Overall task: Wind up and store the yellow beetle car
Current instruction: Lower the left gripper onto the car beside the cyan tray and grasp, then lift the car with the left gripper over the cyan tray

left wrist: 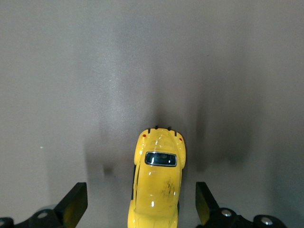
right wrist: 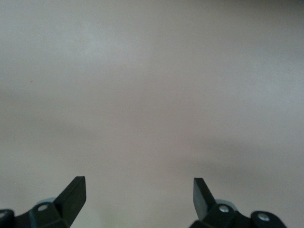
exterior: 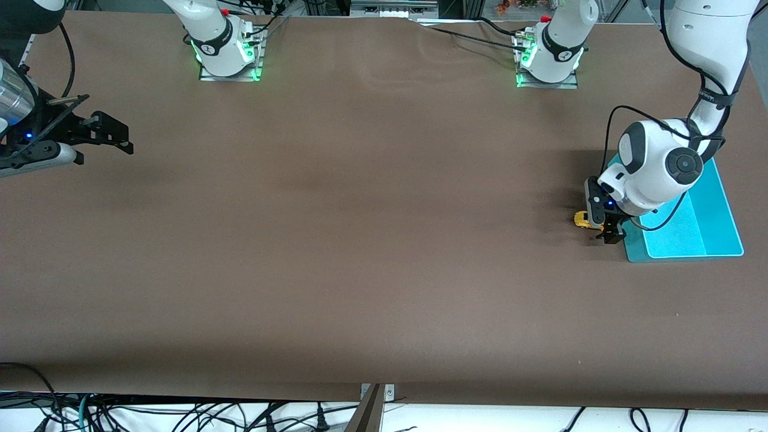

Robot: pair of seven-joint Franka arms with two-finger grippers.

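Two arms share a brown table [exterior: 360, 240] in the front view, and most of its surface lies open between them. The right tool [exterior: 111, 139] hangs over the table's edge at the right arm's end, waiting, its fingers spread and holding nothing. At the left arm's end a shallow teal tray [exterior: 714, 240] lies near the table's edge, and the left tool [exterior: 607, 231] is down low just beside the tray's rim, on the side toward the table's middle. The yellow beetle car [exterior: 581, 219] sits on the table there, partly hidden by the tool (only a small yellow end shows), outside the tray. In the left wrist view the left tool [left wrist: 141, 208] has its two fingers [left wrist: 73, 205] wide apart on either side of the car [left wrist: 156, 190], with a gap on each side and no contact. The car is bright yellow and rounded, with a dark window, two small red lights and faint scuff marks on its roof; bare table stretches ahead of it. In the right wrist view the right tool [right wrist: 140, 199] shows spread fingertips [right wrist: 73, 192] over plain table.
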